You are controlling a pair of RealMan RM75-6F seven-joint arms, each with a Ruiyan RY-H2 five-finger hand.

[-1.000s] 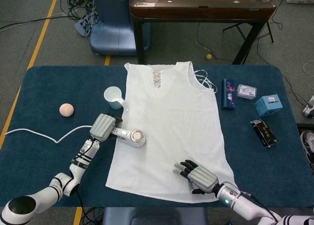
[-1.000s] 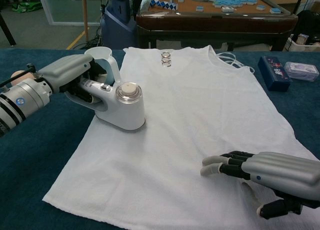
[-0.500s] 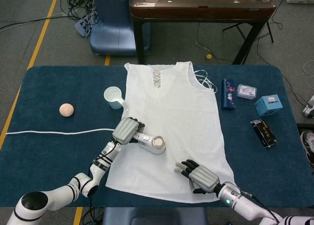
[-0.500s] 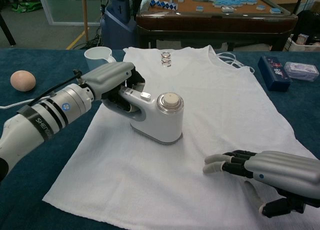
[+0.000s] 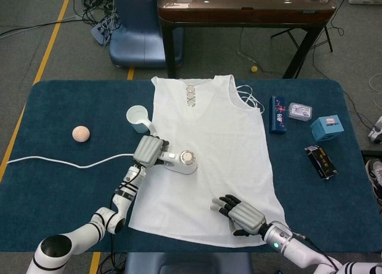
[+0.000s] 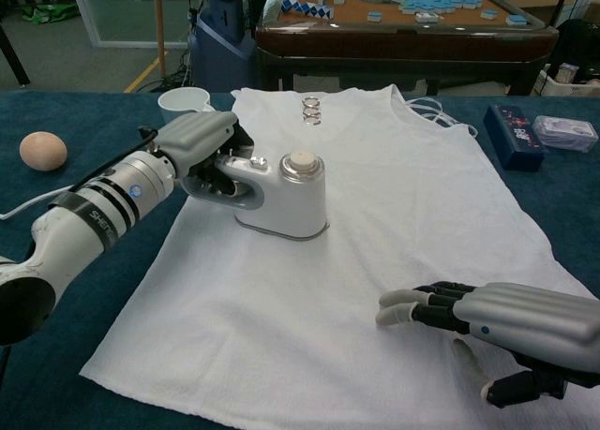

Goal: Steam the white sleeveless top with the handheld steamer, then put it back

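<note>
The white sleeveless top (image 5: 209,166) lay flat on the table (image 5: 59,107), neckline away from me. My left hand (image 6: 202,149) was wrapped tight around the handle of the handheld steamer (image 6: 281,198), its base pressed on the top's left half so the steam would go into the cloth. My right hand (image 6: 511,322) rested fingers apart near the hem, holding nothing, I judge to pin the fabric against dragging.

White cup (image 5: 137,117) left of the cloth, peach ball (image 5: 80,133) further left; on the right, dark blue box (image 5: 277,114), clear case (image 5: 299,111), light blue box (image 5: 326,128), black packet (image 5: 321,161).
</note>
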